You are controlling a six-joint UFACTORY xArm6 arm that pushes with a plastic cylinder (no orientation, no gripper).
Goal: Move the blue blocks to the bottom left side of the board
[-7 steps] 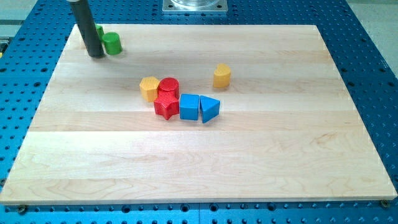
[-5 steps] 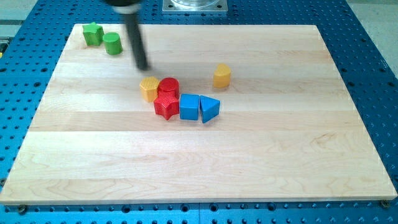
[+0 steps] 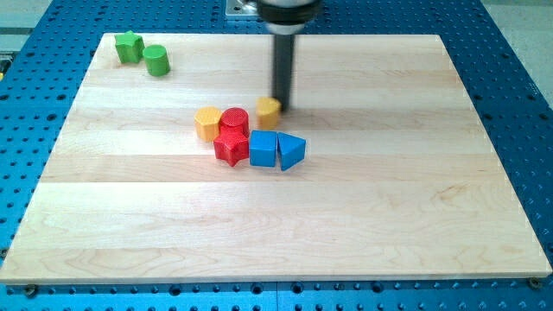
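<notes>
A blue cube (image 3: 263, 148) and a blue triangular block (image 3: 290, 152) lie side by side and touching near the middle of the wooden board (image 3: 432, 216). My tip (image 3: 282, 105) stands just above them in the view, against the right side of a yellow block (image 3: 269, 113). A red cylinder (image 3: 234, 122) and a red star-shaped block (image 3: 231, 149) sit to the left of the blue cube, the star touching it. Another yellow block (image 3: 207, 123) sits left of the red cylinder.
A green star-shaped block (image 3: 130, 46) and a green cylinder (image 3: 156, 60) sit at the board's top left corner. A blue perforated table (image 3: 518, 104) surrounds the board. A metal mount (image 3: 242, 9) shows at the view's top.
My tip has swept from the top left to the right, to above the blue blocks. The yellow block that stood at the right has shifted left, close to the red cylinder.
</notes>
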